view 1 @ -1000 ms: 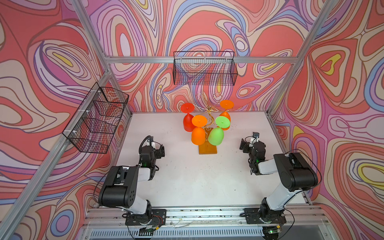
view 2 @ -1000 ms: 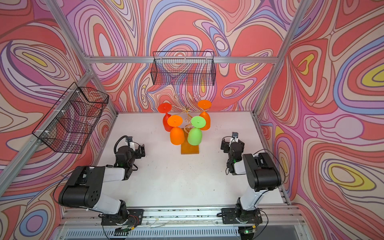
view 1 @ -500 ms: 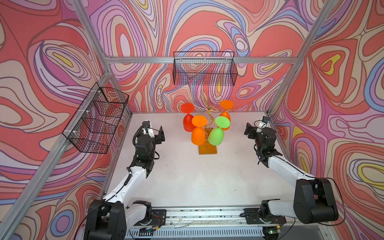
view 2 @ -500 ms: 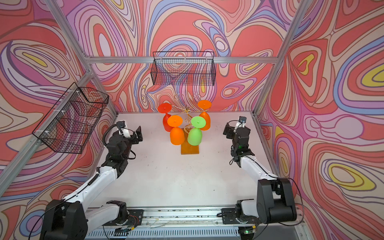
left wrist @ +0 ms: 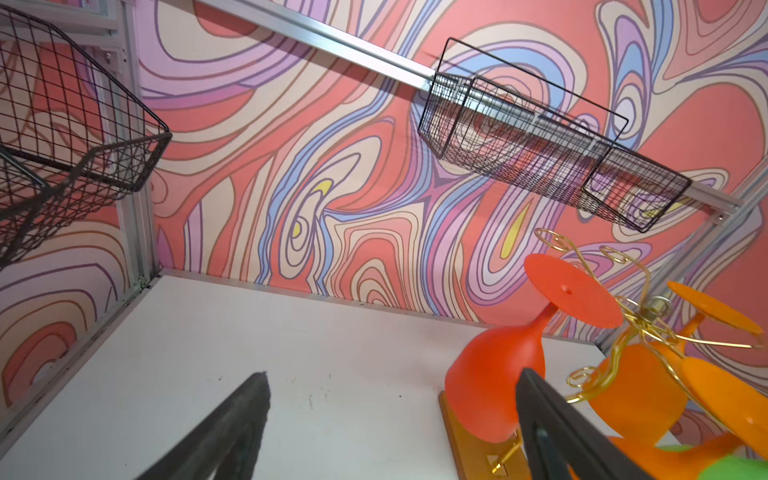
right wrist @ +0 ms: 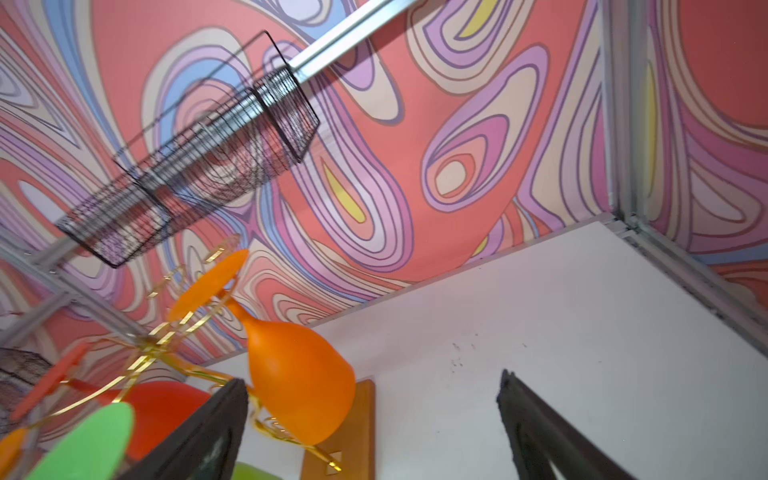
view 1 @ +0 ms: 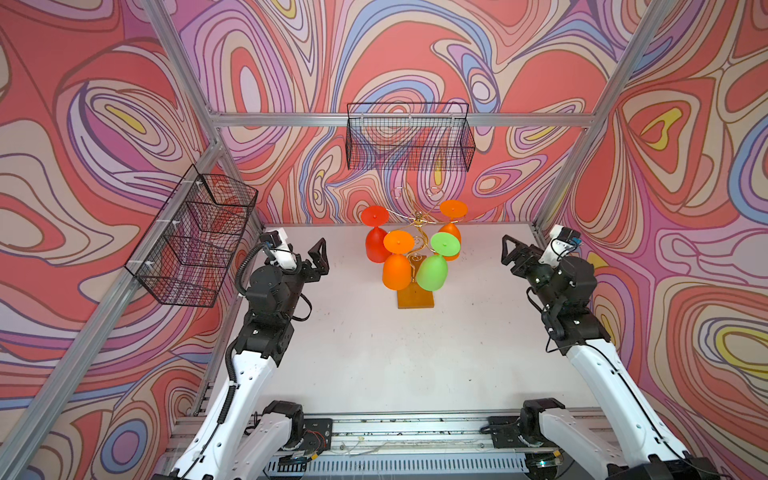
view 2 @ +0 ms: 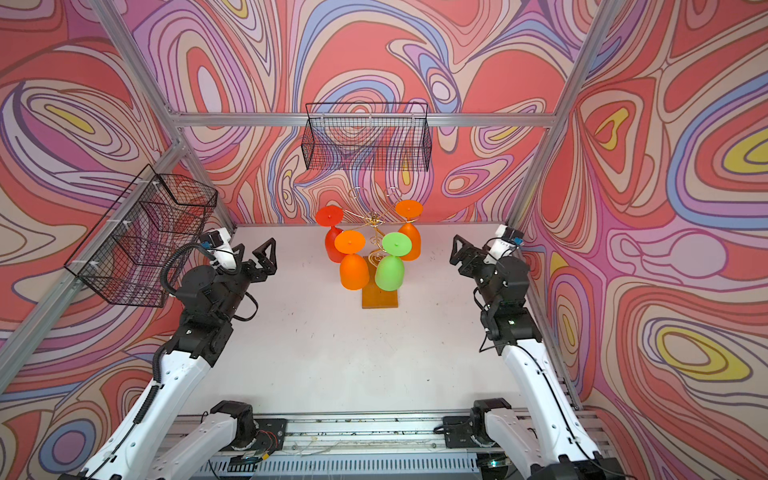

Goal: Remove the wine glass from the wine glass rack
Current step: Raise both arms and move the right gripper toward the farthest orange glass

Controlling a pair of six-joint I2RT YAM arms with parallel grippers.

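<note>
Wine glass rack [view 1: 415,299] stands on its orange-brown wooden base near the back middle of the white table [view 1: 374,365]. Its thin gold wire arms carry four wine glasses upside down, each hanging by the foot. The red wine glass [view 1: 376,249] is at the back left. The front orange wine glass [view 1: 397,272] and the green wine glass [view 1: 432,273] are at the front. The rear orange wine glass [view 1: 454,209] is at the back right.

We see some small dark marks on the table. The walls around it have a swirl pattern in red, pink, lilac and blue, with aluminium bars along the corners. The back-wall basket [view 1: 409,141], of black wire mesh, hangs above the rack. The left-wall basket [view 1: 195,241] hangs on the left wall.

The left gripper [view 1: 316,262] is raised over the table to the left of the rack, near the red wine glass but apart from it. In the left wrist view its fingers [left wrist: 232,428] stand wide apart with nothing between them. The right gripper [view 1: 513,253] is raised to the right of the rack, well apart from the glasses. Its jaws are also spread wide and it holds nothing.
</note>
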